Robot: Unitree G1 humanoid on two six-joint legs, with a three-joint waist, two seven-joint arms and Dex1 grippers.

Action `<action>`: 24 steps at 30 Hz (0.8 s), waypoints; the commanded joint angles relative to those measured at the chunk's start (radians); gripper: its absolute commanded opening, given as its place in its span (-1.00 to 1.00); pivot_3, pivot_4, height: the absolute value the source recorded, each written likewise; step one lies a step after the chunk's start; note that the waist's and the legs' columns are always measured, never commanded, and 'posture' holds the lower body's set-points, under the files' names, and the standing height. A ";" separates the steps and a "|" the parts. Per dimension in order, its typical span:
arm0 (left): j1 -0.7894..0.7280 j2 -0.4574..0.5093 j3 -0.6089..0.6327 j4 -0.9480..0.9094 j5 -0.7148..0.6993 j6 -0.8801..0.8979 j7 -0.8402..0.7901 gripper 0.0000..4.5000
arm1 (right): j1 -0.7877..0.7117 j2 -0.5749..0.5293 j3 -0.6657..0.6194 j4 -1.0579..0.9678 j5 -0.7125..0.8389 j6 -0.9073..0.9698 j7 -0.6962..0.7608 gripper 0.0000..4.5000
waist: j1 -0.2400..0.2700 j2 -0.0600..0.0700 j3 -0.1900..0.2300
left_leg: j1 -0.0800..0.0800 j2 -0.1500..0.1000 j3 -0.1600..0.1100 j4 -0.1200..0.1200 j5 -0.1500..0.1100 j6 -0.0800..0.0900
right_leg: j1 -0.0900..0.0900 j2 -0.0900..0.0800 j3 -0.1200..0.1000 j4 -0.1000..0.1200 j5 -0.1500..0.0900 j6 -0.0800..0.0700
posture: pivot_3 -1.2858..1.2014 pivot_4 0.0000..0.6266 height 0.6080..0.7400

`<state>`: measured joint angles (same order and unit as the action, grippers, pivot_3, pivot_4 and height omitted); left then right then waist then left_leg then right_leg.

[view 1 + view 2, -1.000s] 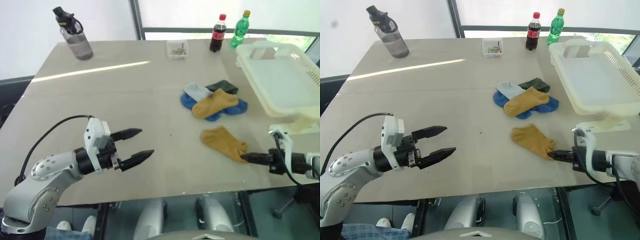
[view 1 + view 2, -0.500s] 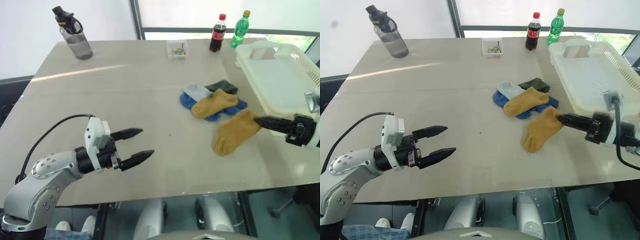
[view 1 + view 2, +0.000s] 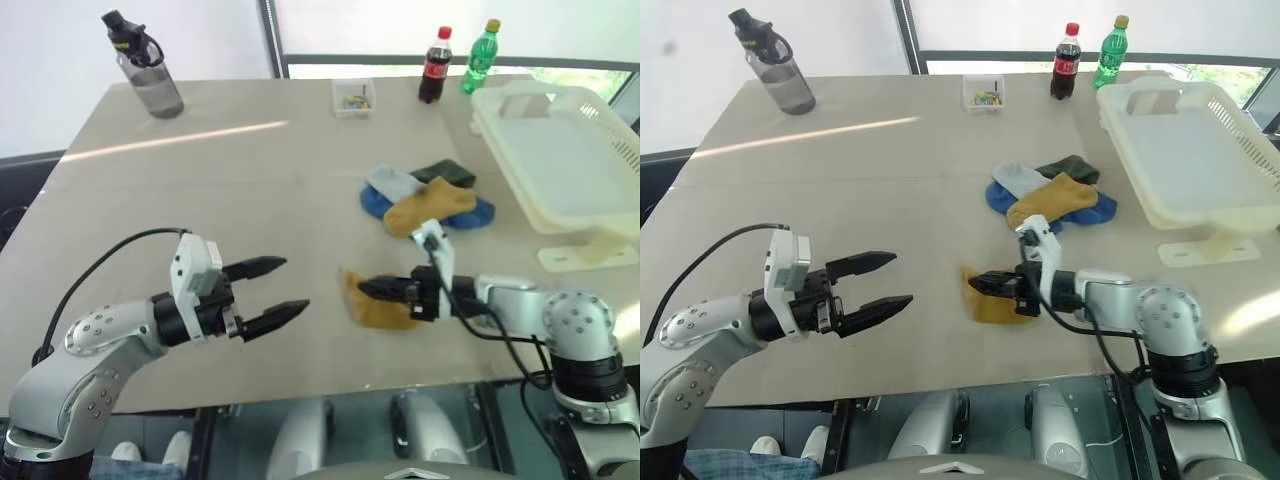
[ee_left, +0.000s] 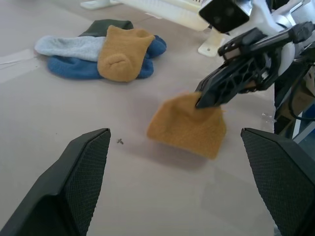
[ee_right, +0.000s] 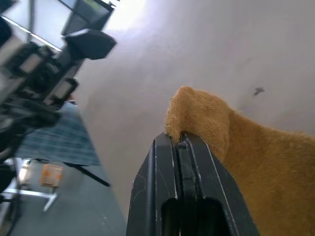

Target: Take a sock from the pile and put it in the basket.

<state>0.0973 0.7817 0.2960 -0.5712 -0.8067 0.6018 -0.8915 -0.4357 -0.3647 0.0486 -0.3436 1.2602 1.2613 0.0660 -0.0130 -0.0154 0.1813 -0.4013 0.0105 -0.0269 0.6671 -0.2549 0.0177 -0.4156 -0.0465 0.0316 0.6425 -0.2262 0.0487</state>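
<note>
Mustard-yellow and soft, the sock [image 3: 378, 302] hangs crumpled just right of the frame's centre, its edge pinched in the closed fingers of the right gripper [image 3: 372, 289]; its lower end rests on the beige table [image 3: 250, 180]. At lower left, the left gripper [image 3: 276, 290] is spread wide with nothing between its fingers. Right of centre lies the pile [image 3: 425, 202]: blue, light grey, dark green and another mustard sock overlapping, the lower ones partly hidden. At upper right, the cream slotted basket [image 3: 560, 150] is cut off by the frame's edge.
</note>
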 commanded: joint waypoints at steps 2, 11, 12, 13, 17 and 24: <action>0.004 0.004 0.006 -0.027 -0.004 -0.010 -0.001 1.00 | -0.019 0.033 0.033 0.001 -0.113 -0.040 -0.018 -0.99 | -0.001 0.000 0.000 | 0.000 0.000 0.000 0.000 0.000 0.000 | 0.000 0.000 0.000 0.000 0.000 0.000 | 0.03 -0.52 1.00; 0.009 0.007 0.006 -0.017 0.004 -0.019 -0.014 1.00 | 0.005 -0.017 -0.012 -0.090 -0.113 -0.039 0.101 0.00 | -0.002 0.000 0.000 | 0.000 0.000 0.000 0.000 0.000 0.000 | 0.000 0.001 -0.001 0.000 0.000 0.000 | 0.03 -0.52 1.00; 0.009 0.007 0.005 -0.015 0.005 -0.020 -0.015 1.00 | 0.014 -0.036 -0.019 -0.118 -0.091 -0.034 0.131 0.00 | -0.002 0.000 0.000 | 0.000 0.000 0.000 0.000 0.000 0.000 | 0.000 0.001 -0.001 0.000 0.000 0.000 | 0.03 -0.52 1.00; 0.008 0.007 0.004 -0.013 0.007 -0.021 -0.016 1.00 | 0.024 -0.052 -0.025 -0.140 -0.077 -0.031 0.155 0.00 | -0.002 0.000 0.000 | 0.000 0.000 0.000 0.000 0.000 0.000 | 0.000 0.000 -0.001 0.000 0.000 0.000 | 0.03 -0.52 1.00; -0.001 0.007 0.002 -0.006 0.010 -0.020 -0.021 1.00 | 0.068 -0.143 -0.073 -0.198 -0.066 -0.057 0.244 0.00 | -0.001 0.000 0.000 | 0.000 0.000 0.000 -0.001 0.000 0.000 | 0.000 0.000 -0.001 0.000 0.000 0.000 | 0.03 -0.52 1.00; -0.009 0.004 -0.003 0.001 0.015 -0.020 -0.030 1.00 | 0.177 -0.307 -0.032 -0.231 -0.266 -0.183 0.365 0.00 | -0.001 0.000 0.000 | 0.001 0.000 0.001 0.000 0.000 0.000 | 0.000 0.001 -0.001 0.000 -0.002 0.003 | 0.03 -0.52 1.00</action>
<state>0.0953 0.7814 0.2901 -0.5587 -0.7876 0.5974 -0.9124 -0.2714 -0.6480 -0.0176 -0.5357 1.0593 1.1241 0.3864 -0.0142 -0.0154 0.1814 -0.4007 0.0106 -0.0254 0.6667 -0.2549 0.0178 -0.4155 -0.0460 0.0303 0.6424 -0.2283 0.0517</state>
